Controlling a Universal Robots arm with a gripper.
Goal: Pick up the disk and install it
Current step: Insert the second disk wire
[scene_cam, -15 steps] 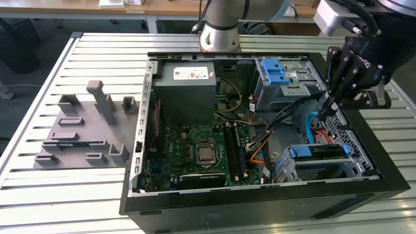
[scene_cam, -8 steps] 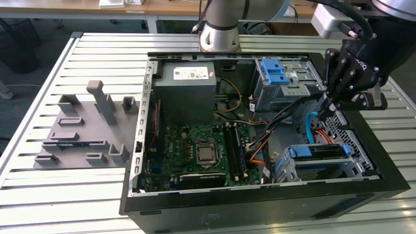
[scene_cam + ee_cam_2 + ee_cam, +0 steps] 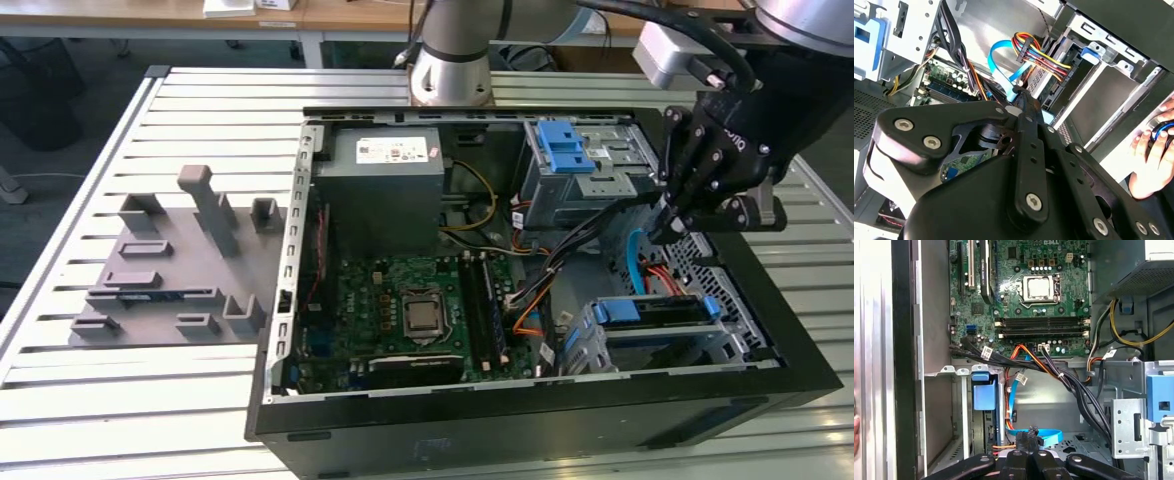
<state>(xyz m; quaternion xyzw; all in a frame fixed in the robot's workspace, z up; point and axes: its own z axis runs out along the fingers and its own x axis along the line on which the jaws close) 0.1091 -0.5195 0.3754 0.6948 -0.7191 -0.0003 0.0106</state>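
Slatted aluminium bench carries an open black computer case and, at the exterior view's left, a grey fixture tray. We see the gripper hanging inside the case at the exterior view's right. Its fingers are clenched together on a flat blue cable. The disk sits with its blue rails in the drive cage at the lower right of the exterior view, apart from the gripper.
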